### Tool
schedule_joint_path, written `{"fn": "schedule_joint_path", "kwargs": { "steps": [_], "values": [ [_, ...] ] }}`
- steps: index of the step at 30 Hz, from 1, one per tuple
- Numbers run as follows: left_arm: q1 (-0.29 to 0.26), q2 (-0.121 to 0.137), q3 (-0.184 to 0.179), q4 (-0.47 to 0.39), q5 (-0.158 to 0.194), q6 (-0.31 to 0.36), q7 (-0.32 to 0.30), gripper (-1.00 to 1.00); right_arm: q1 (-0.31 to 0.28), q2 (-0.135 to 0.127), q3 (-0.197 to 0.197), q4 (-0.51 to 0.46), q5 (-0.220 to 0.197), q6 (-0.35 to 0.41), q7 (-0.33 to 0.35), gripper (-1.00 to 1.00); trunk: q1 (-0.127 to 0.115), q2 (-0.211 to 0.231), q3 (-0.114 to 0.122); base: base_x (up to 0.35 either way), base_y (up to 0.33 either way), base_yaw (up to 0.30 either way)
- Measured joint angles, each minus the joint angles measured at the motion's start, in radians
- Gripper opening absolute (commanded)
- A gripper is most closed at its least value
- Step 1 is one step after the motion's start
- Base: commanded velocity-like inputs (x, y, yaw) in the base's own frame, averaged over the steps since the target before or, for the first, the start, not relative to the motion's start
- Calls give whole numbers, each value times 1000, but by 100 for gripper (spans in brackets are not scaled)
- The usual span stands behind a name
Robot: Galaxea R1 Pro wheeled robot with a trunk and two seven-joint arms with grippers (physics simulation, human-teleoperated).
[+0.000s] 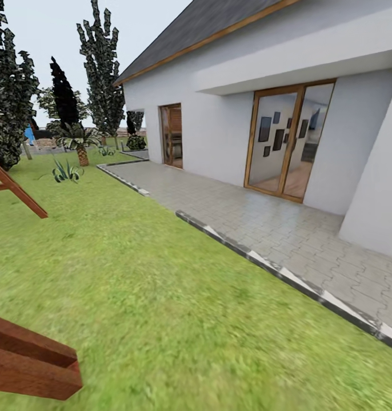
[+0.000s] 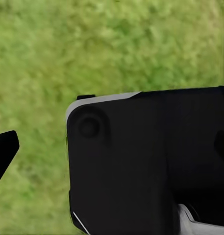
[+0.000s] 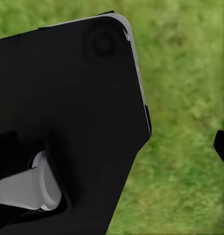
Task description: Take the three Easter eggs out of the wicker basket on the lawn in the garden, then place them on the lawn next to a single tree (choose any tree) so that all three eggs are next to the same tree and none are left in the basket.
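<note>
Red-brown beam point(image 1: 30, 365) sits close on my left; lawn point(image 1: 162, 297) ahead, no basket yet. My grippers are both open. Turning blind risks clipping that beam.

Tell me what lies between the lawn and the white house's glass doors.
In the head view, a grey paved stone area with a striped curb separates the lawn from the glass doors.

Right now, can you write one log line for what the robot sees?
phase: on its way | ahead: lawn, paved patio, white house | basket, eggs: unseen | end effectors: both open
</note>
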Motion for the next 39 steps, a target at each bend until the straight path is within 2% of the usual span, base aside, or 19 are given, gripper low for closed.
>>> {"fn": "schedule_joint_path", "kwargs": {
  "steps": [7, 19, 32, 39],
  "values": [
    [0, 0, 0, 0, 0, 0, 0, 100, 0, 0, 0, 0, -1, 0, 0, 100, 0, 0, 0, 268, -197, 52],
    [0, 0, 0, 0, 0, -2, 0, 100, 0, 0, 0, 0, -2, 0, -1, 100, 0, 0, 0, 269, -196, 237],
    [0, 0, 0, 0, 0, -2, 0, 100, 0, 1, -1, 0, -6, 0, 0, 100, 0, 0, 0, 269, -196, 65],
    [0, 0, 0, 0, 0, -2, 0, 100, 0, 3, 0, -1, -7, 0, -1, 100, 0, 0, 0, 269, -195, 223]
  ]
}}
